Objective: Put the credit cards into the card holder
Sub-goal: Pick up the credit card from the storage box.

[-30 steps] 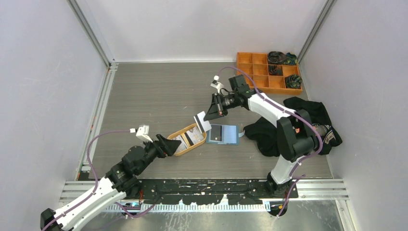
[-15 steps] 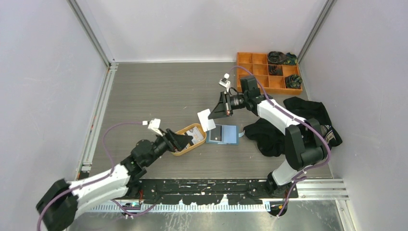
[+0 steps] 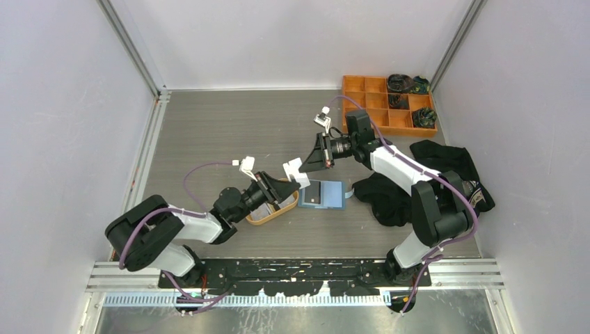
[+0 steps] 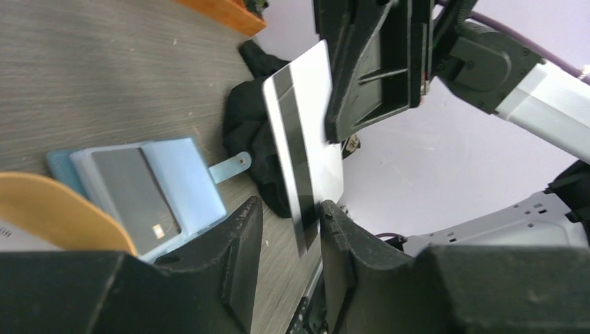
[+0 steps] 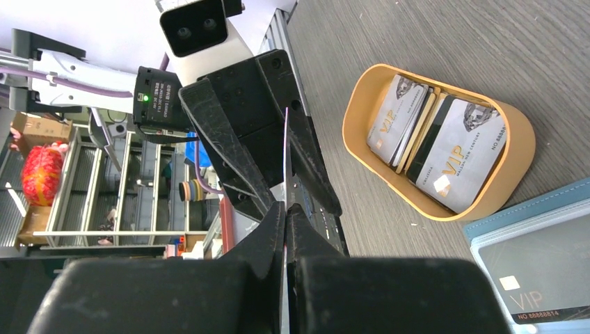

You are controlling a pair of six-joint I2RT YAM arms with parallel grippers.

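White plastic card (image 4: 306, 139) with a dark stripe hangs on edge over the bench (image 3: 229, 132), between the orange oval tray (image 5: 362, 90) and the flat blue card holder (image 3: 323, 193). Its long axis runs across the line from one end effector to the other. The right end effector (image 5: 285, 216) pinches one long side. The left end effector (image 4: 292, 219), back by the tray a second ago, now straddles the other long side, jaws part-spread with a gap on one side.

White card (image 4: 316, 167) has a dark stripe; card holder (image 4: 182, 174) is blue.
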